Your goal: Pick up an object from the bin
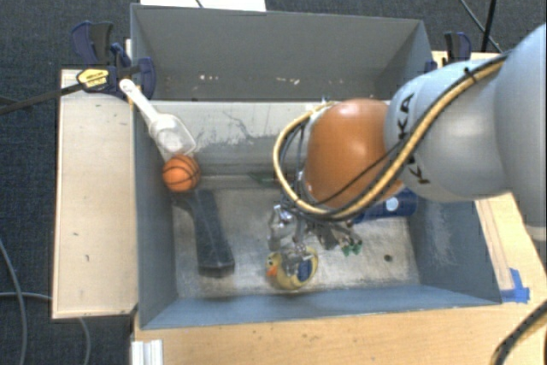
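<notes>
yellow-and-blue toy (291, 273) lies just beneath the gripper (288, 250).

A white scoop (158, 122) leans in the bin's (273, 55) far-left corner, an orange basketball (180, 173) beside its head, a black bar (210, 233) along the left wall.

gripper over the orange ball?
No, the gripper is above a yellow-blue toy at front centre; the orange ball lies apart at far left.

Black block lettering "KUKA" (411, 145) on the grey arm link (470, 141), running along the casing next to the orange cover (342, 145) (a dark cable (468, 74) crosses the letters, so they are partly hidden). Nothing else legible.
</notes>
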Robot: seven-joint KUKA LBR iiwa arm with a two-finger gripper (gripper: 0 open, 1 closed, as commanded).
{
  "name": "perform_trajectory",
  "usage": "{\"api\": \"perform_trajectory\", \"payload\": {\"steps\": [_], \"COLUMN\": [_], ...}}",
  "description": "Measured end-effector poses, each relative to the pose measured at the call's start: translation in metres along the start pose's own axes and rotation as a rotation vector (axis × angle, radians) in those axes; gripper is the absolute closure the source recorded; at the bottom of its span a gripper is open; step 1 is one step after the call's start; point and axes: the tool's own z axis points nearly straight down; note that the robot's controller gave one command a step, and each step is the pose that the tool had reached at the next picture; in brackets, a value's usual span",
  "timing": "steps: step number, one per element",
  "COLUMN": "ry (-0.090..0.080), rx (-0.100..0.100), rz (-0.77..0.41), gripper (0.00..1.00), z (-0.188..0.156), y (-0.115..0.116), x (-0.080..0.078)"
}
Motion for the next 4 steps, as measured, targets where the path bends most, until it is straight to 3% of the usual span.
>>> {"api": "perform_trajectory", "payload": {"steps": [1,2,3,4], "ry": [-0.001,-0.014,-0.015,-0.025], "rx": [0.000,0.009,0.011,0.013], "rz": [0.002,-0.090,-0.135,-0.048], "gripper": [1.00,1.00,1.00,0.00], "z": [0.000,-0.021,-0.081,-0.043], "y": [0.000,0.000,-0.011,-0.038], "x": [0.000,-0.007,-0.005,-0.009]}}
